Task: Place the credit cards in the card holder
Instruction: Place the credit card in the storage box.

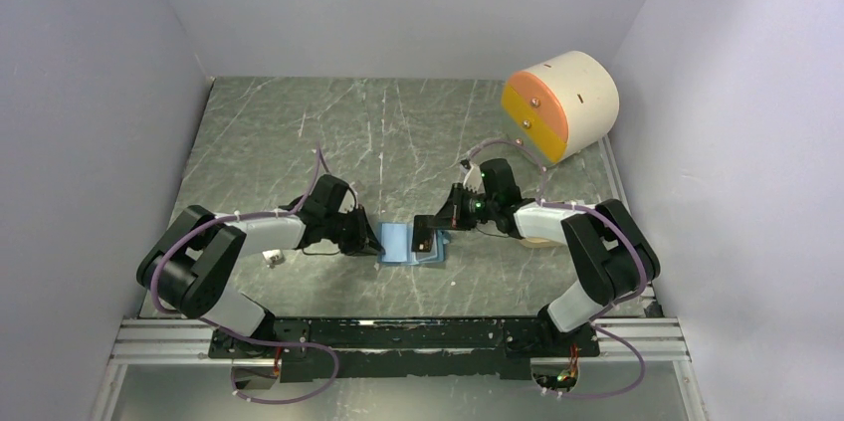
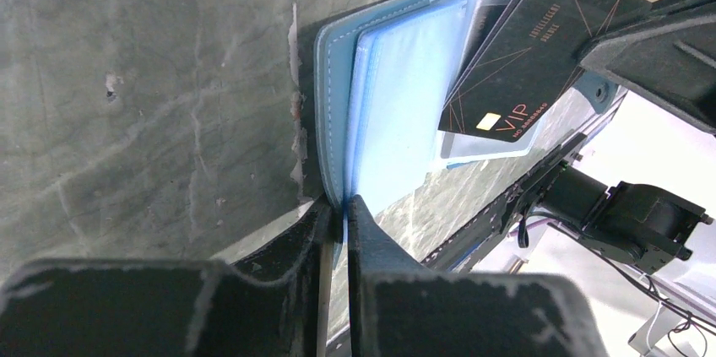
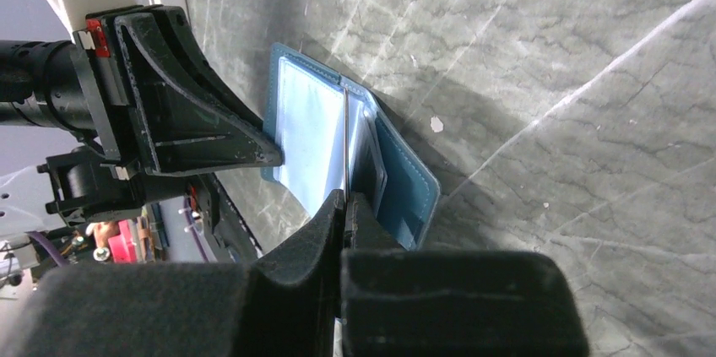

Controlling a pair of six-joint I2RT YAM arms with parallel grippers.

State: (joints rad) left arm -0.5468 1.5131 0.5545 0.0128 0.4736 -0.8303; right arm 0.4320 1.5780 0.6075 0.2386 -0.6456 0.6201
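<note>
from above: card holder [image 1: 401, 242] lying open on the table [image 1: 299, 132] between the two arms, left gripper [image 1: 372, 239] at its left edge, right gripper [image 1: 428, 234] over its right half carrying a dark credit card [image 1: 423, 240]. too small here to judge either grip or the target pocket. cream drum [image 1: 560, 105] well apart at the far right.

from the left wrist: fingers [image 2: 376, 247] pressed together on the holder's near edge, pinning cover and clear sleeves. keep that pinch firm and low to stop any sliding during insertion. black card [image 2: 528, 62] tilted above the sleeves, lower corner just over a pocket; contact or not, cannot tell. square the card's edge to the pocket mouth before pushing.

from the right wrist: pads [image 3: 312, 235] pinching the card, seen edge-on as a thin line standing over the open holder. feed that edge along the sleeve, gently, not straight down onto it. leading edge hidden behind the sleeves; dark shape in the right-hand pocket possibly another card, too unclear to call
</note>
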